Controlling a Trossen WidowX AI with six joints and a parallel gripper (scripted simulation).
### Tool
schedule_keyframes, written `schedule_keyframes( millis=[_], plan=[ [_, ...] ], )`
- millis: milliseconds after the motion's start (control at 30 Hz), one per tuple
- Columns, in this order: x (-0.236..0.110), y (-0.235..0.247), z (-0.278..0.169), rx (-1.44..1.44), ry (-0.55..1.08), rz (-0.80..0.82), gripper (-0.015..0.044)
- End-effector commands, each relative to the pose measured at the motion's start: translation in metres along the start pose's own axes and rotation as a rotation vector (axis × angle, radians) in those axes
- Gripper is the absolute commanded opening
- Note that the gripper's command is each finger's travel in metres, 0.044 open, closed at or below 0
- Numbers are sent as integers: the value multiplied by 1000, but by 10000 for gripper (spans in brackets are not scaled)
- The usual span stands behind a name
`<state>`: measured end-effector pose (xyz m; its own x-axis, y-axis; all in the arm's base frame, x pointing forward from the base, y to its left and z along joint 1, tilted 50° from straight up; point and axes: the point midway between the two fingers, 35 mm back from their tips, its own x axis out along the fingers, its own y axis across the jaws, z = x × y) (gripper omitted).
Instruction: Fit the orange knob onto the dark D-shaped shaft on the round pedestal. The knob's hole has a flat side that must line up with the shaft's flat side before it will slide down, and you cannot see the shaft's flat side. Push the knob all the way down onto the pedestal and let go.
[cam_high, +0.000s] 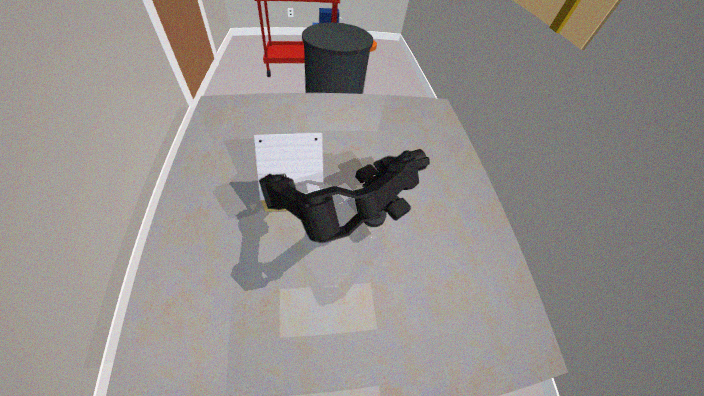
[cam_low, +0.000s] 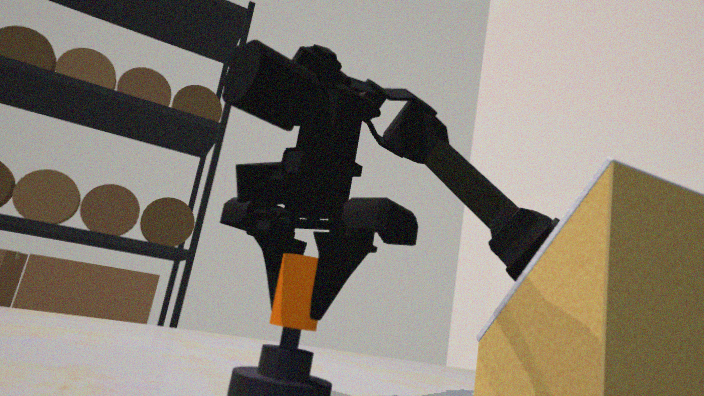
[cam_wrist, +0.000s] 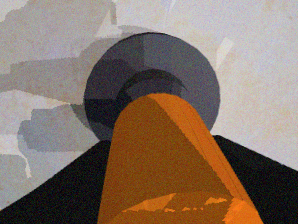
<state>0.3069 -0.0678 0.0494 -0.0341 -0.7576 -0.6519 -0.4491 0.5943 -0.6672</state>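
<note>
Directly above shaft (cam_low: 289, 338), orange knob (cam_low: 294, 292) clamped by gripper (cam_low: 299, 300)

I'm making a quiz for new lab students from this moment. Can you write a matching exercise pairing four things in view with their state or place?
Things:
1. orange knob
2. dark shaft
3. round pedestal
4. red cart

States or places:
A. stands on the table under the knob
B. clamped in the gripper
C. on the floor beyond the table's far end
D. partly showing below the knob

Pairs: 1-B, 2-D, 3-A, 4-C
</note>
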Motion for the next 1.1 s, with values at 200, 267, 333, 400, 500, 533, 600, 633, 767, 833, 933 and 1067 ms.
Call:
schedule_keyframes(
  millis=[200,267,333,400,500,533,600,633,767,833,933,1067],
  plan=[
    [-4,-1,1,-126,-1,-4,0],
    [-3,-1,1,-200,0,-4,0],
    [-2,0,1,-211,0,-4,0],
    [-2,0,1,-211,0,-4,0],
    [-1,0,0,-211,0,-4,0],
    [-1,0,0,-211,0,-4,0],
    [-1,-1,0,-211,0,-4,0],
    [-1,-1,0,-211,0,-4,0],
    [-1,-1,0,-211,0,-4,0],
    [0,-1,0,-211,0,-4,0],
    [0,-1,0,-211,0,-4,0],
    [1,0,0,-211,0,-4,0]
  ],
)
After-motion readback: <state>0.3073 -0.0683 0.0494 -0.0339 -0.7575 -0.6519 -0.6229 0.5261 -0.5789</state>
